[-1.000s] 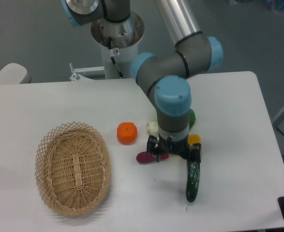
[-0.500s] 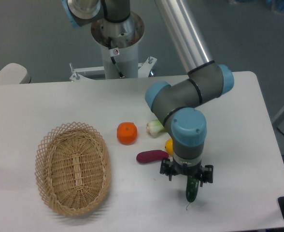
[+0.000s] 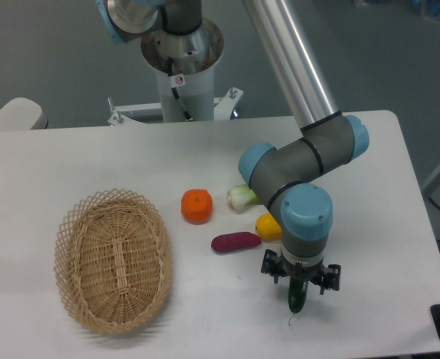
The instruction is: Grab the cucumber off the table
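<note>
Right now I have the claw (image 3: 300, 278) low over the bench (image 3: 370, 187) in the lower right of the frame, its wrist pointing straight down. Its two fingers stand apart, one on each side of the cucumber (image 3: 298, 295), which lies on the bench directly beneath; I cannot tell from this view whether the pads actually touch it, and the jaws do not look closed on it. Only the lower end of the dark green cucumber shows below the claw, with its thin stem tip pointing toward the bottom edge.

Just up and left of the claw sits a yellow vegetable (image 3: 267, 226), partly tucked behind the arm. Left of that lies a small purple eggplant (image 3: 235, 242), and above it a bok choy (image 3: 241, 197) with its white base showing. An orange (image 3: 196, 206) rests further left, and a woven wicker basket (image 3: 113, 260) fills the lower left.
</note>
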`<state>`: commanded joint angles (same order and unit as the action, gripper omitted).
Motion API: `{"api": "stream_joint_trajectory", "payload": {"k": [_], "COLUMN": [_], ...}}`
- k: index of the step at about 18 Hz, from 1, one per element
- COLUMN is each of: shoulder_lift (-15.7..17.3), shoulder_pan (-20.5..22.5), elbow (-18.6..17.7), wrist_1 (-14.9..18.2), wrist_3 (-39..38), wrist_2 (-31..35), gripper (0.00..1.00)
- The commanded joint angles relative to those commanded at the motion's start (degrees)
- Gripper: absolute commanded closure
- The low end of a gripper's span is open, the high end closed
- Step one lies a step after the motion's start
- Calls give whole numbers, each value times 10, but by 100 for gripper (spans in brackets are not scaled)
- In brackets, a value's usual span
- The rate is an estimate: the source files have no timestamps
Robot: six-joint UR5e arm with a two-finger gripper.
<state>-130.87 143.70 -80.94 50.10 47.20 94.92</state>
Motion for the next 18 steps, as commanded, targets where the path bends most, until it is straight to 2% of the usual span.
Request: {"api": "stream_joint_trajectory", "payload": {"k": [6, 7, 9, 12, 14, 18], "shoulder_lift": [3, 3, 3, 3, 3, 7], "shoulder_pan": [-4, -4, -4, -4, -4, -4], "elbow": [-16, -16, -16, -15, -13, -6], "wrist_1": [-2, -3, -3, -2, -2, -1], "wrist_3": [-1, -1, -1, 2, 12, 18], "wrist_2": [2, 2, 2, 2, 2, 2], "gripper": [0, 5, 37, 66, 71, 72]}}
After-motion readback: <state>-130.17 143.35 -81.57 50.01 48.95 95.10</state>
